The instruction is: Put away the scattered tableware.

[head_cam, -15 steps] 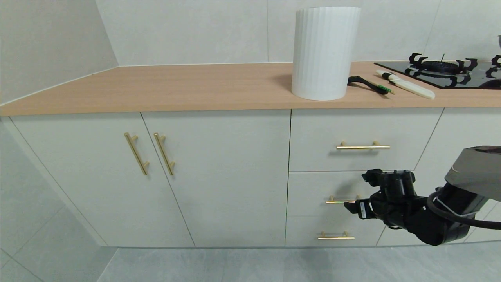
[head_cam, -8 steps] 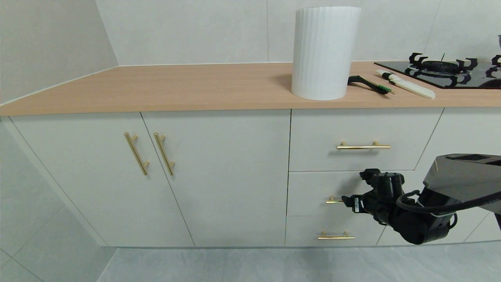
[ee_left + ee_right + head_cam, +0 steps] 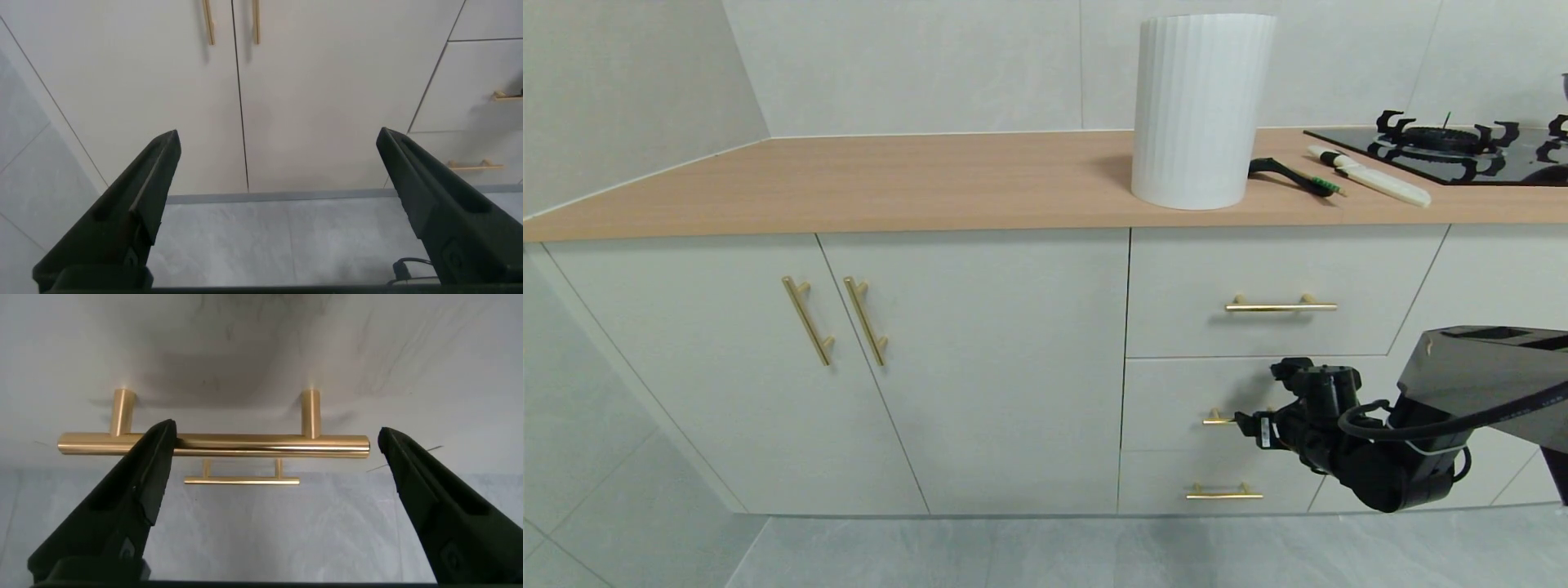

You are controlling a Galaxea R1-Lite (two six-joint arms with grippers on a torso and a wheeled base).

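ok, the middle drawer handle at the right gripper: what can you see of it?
The middle drawer handle is a slim round bar, brass-coloured and glossy, on two short posts, mounted level on the pale, shut drawer front. The right gripper sits just before it, open, fingers spread near the bar's two ends; contact cannot be told.

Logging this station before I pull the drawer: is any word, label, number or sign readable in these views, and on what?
No text can be read.
On the right gripper, a white sticker: print too small to read.
On the cabinet fronts, drawer handle, white ribbed container and stove: no markings visible.
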